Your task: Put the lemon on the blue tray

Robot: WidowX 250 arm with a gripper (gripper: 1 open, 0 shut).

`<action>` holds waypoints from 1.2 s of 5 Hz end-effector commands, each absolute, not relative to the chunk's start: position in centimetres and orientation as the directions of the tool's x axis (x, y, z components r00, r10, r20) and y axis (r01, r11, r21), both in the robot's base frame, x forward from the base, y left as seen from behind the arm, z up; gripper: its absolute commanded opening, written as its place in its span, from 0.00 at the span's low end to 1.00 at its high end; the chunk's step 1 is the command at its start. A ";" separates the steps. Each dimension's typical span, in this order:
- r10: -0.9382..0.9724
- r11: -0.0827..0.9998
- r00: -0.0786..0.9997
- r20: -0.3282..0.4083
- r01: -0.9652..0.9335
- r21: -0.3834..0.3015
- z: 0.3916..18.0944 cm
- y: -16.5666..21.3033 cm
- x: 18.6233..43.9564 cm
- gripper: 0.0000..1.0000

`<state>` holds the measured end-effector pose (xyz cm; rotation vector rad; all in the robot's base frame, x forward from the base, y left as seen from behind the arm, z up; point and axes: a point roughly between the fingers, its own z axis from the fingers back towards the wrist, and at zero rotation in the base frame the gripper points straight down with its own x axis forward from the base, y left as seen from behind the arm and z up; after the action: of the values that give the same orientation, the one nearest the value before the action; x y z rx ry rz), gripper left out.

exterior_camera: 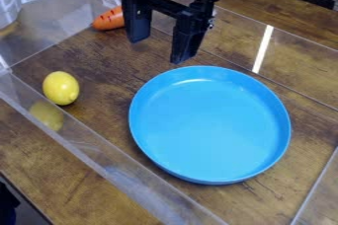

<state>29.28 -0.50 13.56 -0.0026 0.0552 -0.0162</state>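
Yellow is what you should look for first: the small, smooth, bright yellow oval lemon (59, 87) sits on the dark wooden bench (264, 41) at the left, beside a clear plastic wall that throws back a faint reflection of it, and well apart from the large round bright blue plastic tray (211, 123). That tray lies to the right of the fruit with nothing on it, so you can take it that no part of the placing is done. The black robot gripper (162, 39) hangs above the bench behind the tray's far rim, pointing down, its jaws standing spread with nothing between them. It touches neither the fruit nor the dish. Behind it, at the far left, an orange carrot (110, 18) peeks out; it plays no part in your job. By my reading, everything is left to do: you must bring the jaws over to the lemon, lower around it, close, lift, carry it rightwards across the rim, and release it inside the blue dish.
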 end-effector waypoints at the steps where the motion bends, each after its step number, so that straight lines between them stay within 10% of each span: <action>1: -0.078 0.997 0.995 -0.070 0.078 -0.005 13.5 -0.1 29.0 1.00; 6: -0.363 0.931 0.923 -0.126 0.363 -0.022 13.7 0.2 28.3 1.00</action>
<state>27.94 -0.09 12.91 -0.0061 0.1617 -0.3718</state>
